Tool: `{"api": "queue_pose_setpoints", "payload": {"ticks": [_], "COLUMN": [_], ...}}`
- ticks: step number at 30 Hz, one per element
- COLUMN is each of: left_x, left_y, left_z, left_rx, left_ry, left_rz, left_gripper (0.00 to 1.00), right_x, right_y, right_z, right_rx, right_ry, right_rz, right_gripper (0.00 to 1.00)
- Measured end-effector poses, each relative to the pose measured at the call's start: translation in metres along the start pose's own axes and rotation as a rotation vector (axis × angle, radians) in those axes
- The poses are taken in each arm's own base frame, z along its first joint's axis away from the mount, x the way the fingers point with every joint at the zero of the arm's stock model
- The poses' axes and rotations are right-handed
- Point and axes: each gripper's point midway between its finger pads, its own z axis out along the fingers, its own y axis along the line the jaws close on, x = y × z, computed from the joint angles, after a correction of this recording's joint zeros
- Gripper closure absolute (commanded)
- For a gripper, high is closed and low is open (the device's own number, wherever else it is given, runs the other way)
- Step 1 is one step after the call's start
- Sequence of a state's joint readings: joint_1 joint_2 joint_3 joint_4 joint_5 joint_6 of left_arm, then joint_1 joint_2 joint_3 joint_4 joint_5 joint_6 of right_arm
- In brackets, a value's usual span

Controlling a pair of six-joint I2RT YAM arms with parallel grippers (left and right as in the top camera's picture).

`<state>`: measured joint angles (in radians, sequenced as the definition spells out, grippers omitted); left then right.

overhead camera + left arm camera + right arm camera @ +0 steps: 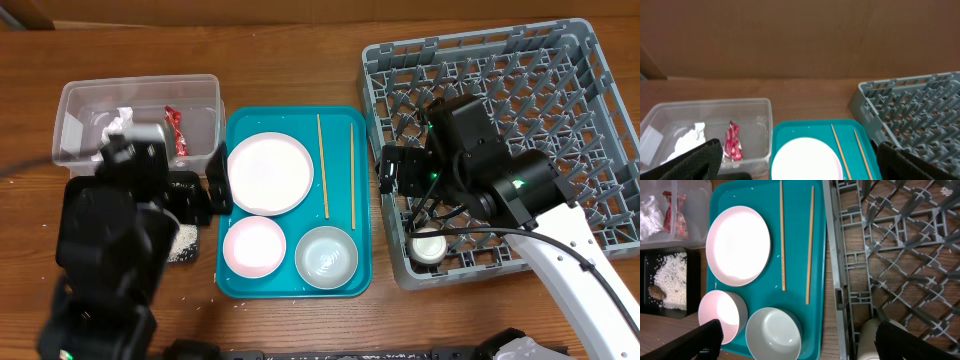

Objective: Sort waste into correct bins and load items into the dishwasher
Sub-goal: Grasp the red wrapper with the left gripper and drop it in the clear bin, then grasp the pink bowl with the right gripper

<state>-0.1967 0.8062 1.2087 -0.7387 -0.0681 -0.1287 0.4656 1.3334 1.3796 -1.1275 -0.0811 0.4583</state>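
We log one dish rack [520, 90] on the counter [300, 50] with one cup [430, 245] in its near corner: loading begun, we judge. One teal tray [288, 284] stages one plate [269, 173], two bowls [254, 246], two chopsticks [322, 165] for transfer. Clear tub [140, 84] holds one tissue [120, 125], one wrapper [176, 130]; black tray [650, 260] takes rice [671, 277] and one scrap [656, 292], sorted by kind. Left claw [800, 159] and right claw [797, 337] gape wide, empty.

Left gripper [800, 152]: jaws spread wide, empty. Right gripper [799, 336]: jaws spread wide, empty, arm angled leftward.
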Motion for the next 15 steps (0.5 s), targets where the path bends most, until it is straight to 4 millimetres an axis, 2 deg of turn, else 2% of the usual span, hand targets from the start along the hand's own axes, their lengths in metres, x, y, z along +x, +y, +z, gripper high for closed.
{"api": "queue_pose_setpoints", "payload": {"ticks": [6, 15], "left_x": [0.056, 0.115], "left_y": [0.007, 0.020], "left_z": [0.001, -0.006], "left_rx": [0.013, 0.018], "left_ry": [-0.122, -0.318], "left_rz": [0.025, 0.010], "left_gripper": [0.00, 0.00], "right_x": [0.000, 0.000], "right_y": [0.000, 0.000], "right_z": [0.000, 0.000], "right_rx": [0.000, 0.000], "right_ry": [0.000, 0.001], "right_rz": [0.001, 0.001], "right_gripper": [0.00, 0.00]}}
